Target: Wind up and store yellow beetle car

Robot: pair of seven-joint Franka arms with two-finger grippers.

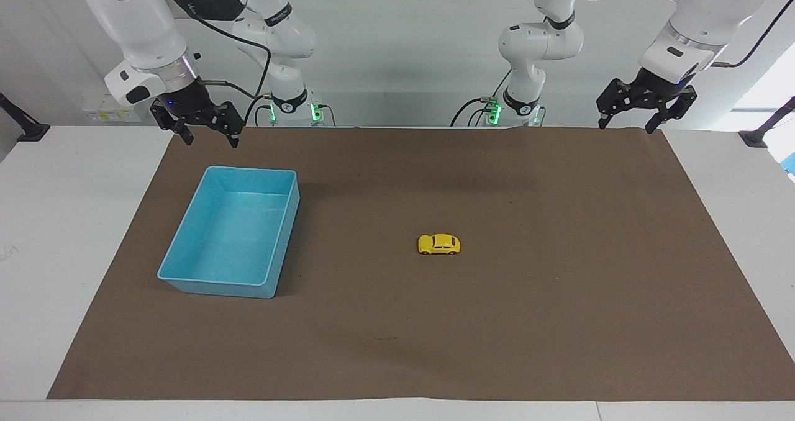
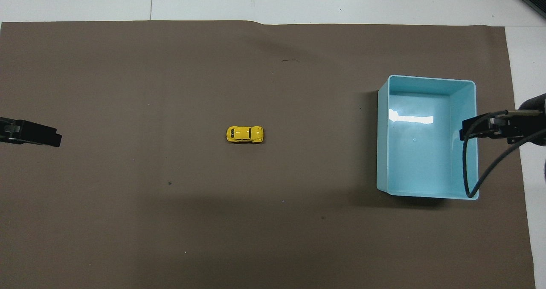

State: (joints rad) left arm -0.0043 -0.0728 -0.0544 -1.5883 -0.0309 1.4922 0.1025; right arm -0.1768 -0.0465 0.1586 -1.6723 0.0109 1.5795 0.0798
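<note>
Sitting on its wheels near the middle of the brown mat (image 1: pixel 559 321), the yellow beetle car (image 1: pixel 439 244) was free of both tools and well apart from each. Left tool (image 1: pixel 646 113) hung in the air over the mat, about midway front to back, at the left arm's end of the bench (image 1: pixel 74 235); its fingers stood apart w/ nothing between them. Right tool (image 1: pixel 208 129) hung at about the same depth at the right arm's end, high above the middle of the blue bin's (image 1: pixel 186 272) outer side, fingers also apart & empty. Both arms waited. Car lay between the two tools along the bench's length, at about the same depth as both, and beside the bin, toward the left arm's end from it, w/ a clear stretch of mat between car and bin.

Car: tiny, glossy, rounded beetle-shaped shell, bright yellow, dark windows, small black wheels; its long axis ran along the bench's length. Bin: rectangular, light blue, smooth plastic-looking walls w/ rounded corners & a thin rim, shiny floor catching a light reflection in the overhead view; nothing inside. Mat: flat, matte brown, paper-like sheet covering most of the white bench, w/ a few small dark specks. Tools: black, w/ jointed links, on white arms; a dark cable looped by the right one.
</note>
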